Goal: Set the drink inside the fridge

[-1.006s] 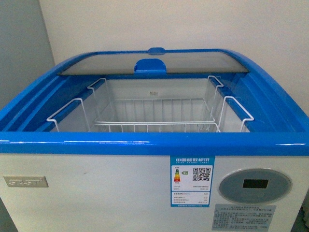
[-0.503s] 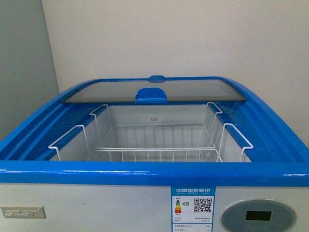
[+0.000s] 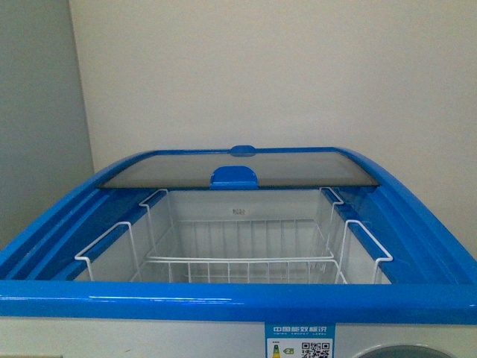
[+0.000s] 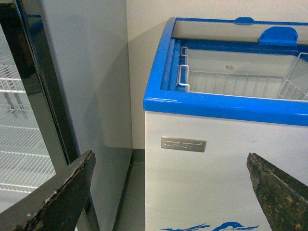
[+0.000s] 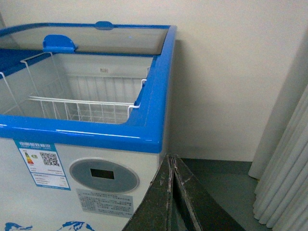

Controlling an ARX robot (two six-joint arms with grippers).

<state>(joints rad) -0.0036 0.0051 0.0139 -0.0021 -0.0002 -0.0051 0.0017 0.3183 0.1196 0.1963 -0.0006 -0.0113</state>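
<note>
The fridge, a white chest freezer with a blue rim [image 3: 238, 300], stands in front of me with its glass lid [image 3: 238, 170] slid to the back. The opening shows a white wire basket [image 3: 246, 261] that looks empty. The fridge also shows in the left wrist view [image 4: 226, 103] and in the right wrist view [image 5: 86, 132], with its round grey control panel [image 5: 103, 175]. My left gripper [image 4: 171, 166] is open and empty, low in front of the fridge's left corner. My right gripper [image 5: 171, 161] is shut, empty, near its right front corner. The drink is out of view.
A tall grey cabinet with a dark-framed glass door [image 4: 38, 96] stands close to the fridge's left side. A cream wall [image 3: 261, 74] is behind. Pale curtains [image 5: 284, 159] hang at the right, over grey floor [image 5: 226, 187].
The front view has risen: the fridge sits lower in the picture, its control panel and label have slid mostly out of the bottom, and more wall shows.
</note>
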